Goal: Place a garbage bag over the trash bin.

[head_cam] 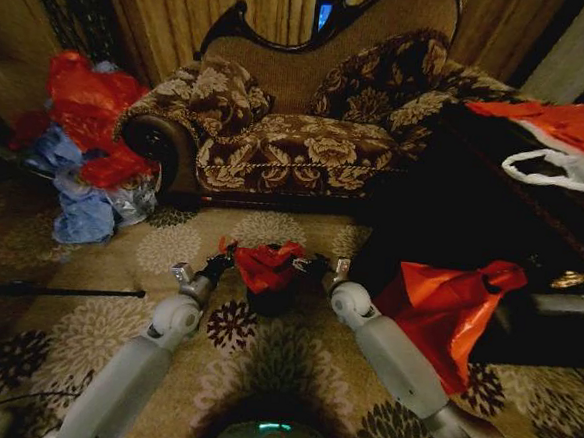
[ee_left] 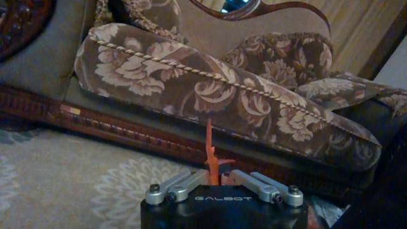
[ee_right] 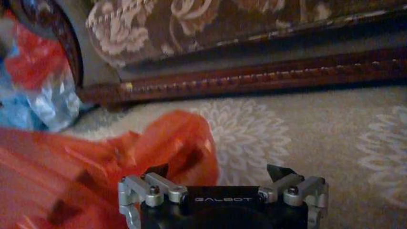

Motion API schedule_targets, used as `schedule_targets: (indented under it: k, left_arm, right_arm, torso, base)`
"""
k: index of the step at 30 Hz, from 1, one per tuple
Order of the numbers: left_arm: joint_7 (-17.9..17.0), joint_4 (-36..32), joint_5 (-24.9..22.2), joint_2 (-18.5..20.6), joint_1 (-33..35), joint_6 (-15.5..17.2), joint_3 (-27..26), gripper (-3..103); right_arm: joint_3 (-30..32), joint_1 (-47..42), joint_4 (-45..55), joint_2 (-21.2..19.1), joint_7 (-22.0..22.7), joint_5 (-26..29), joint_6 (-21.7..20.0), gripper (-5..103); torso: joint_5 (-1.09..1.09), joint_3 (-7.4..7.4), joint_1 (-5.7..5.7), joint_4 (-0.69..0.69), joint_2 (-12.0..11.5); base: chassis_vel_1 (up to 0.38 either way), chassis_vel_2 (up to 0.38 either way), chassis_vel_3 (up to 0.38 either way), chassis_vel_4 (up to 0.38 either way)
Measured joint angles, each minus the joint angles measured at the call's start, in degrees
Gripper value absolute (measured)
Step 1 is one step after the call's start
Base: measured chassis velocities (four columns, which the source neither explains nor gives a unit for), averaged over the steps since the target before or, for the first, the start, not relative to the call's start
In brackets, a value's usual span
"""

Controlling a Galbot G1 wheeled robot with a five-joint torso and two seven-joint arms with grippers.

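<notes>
The small black trash bin stands on the carpet in front of the sofa, with the crinkly red garbage bag bunched over its top. My left gripper is at the bag's left edge. In the left wrist view it is shut on a thin upright strip of the red bag. My right gripper is at the bag's right edge. In the right wrist view it stands open, with the bag beside one of its fingers and carpet between the tips.
A patterned sofa stands just behind the bin. A heap of red and blue bags lies at its left. A larger orange-red bag hangs off a dark table at the right, close to my right arm. A black rod lies on the carpet at the left.
</notes>
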Motion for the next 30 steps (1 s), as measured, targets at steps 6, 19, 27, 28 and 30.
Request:
schedule_targets:
  k: [6,19,27,28,30]
  left_arm:
    - [0.22,-0.2,-0.15,-0.46,0.02,0.03,0.14,0]
    - [0.79,-0.84,0.1,-0.86,0.98,0.11,0.16,0]
    - [1.93,-1.52,1.55,-1.09,2.48,1.05,0.11,0]
    - [2.09,-1.69,1.88,-1.07,2.65,1.16,0.06,6]
    - [2.56,-1.88,2.91,-0.77,2.85,1.14,0.0,16]
  right_arm:
    - [-2.18,3.13,-4.99,2.24,-1.45,-4.4,2.26,100]
    - [-4.41,10.74,-12.46,7.34,-2.6,-5.77,5.82,100]
    - [-3.7,14.69,-16.34,10.79,-1.66,-5.16,6.6,100]
    - [-3.59,15.37,-17.39,11.35,-1.67,-5.19,6.64,100]
    - [-3.13,16.56,-19.83,12.61,-1.71,-5.39,6.98,100]
  torso:
    - [-0.01,0.0,0.0,0.0,0.0]
    - [-0.02,-0.01,0.0,0.0,0.0]
    - [-0.02,-0.01,0.0,0.01,0.0]
    - [-0.02,-0.01,0.0,0.01,0.0]
    - [-0.02,-0.01,0.0,0.01,0.0]
  base:
    - [0.0,0.0,0.0,0.0]
    - [0.0,0.0,0.0,0.0]
    - [0.0,0.0,0.0,0.0]
    - [0.0,0.0,0.0,0.0]
    - [0.0,0.0,0.0,0.0]
